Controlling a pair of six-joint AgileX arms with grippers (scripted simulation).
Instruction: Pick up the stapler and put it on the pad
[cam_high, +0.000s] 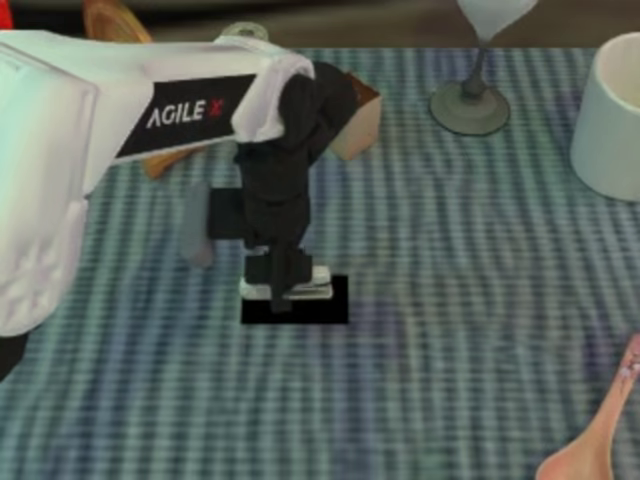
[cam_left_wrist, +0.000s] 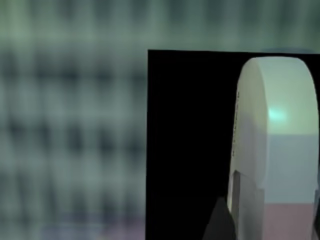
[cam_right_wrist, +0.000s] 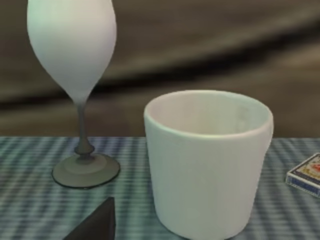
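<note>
The pad (cam_high: 325, 305) lies near the middle of the striped blue cloth (cam_high: 450, 330), and around it the cloth is bare on all sides, with much open room toward the right and toward the lower edge of the top view. The other things stand at the borders: a wine glass (cam_high: 472, 100) at the top, a white cup (cam_high: 610, 115) at the top right, a pinkish spoon (cam_high: 600, 440) at the lower right corner. A brown wooden thing (cam_high: 160, 160) shows under the left arm at the upper left, and I cannot tell what it is.

On the left arm the word "AGILE X" is written in white, with the X in red, on a black label (cam_high: 185, 113). In the right wrist view a small box (cam_right_wrist: 305, 175) with blue edge and a red print lies beside the cup; the print is not readable.

The left gripper (cam_high: 283, 290) is low over the pad, and the stapler (cam_high: 318, 283) lies between its black fingers on the upper part of the pad. In the left wrist view the stapler (cam_left_wrist: 280, 150) is on the black pad (cam_left_wrist: 190, 150), near its edge, and a dark fingertip (cam_left_wrist: 220, 225) is beside it. Whether the fingers press the stapler or stand apart from it I cannot tell.

The right arm is parked out of the top view
</note>
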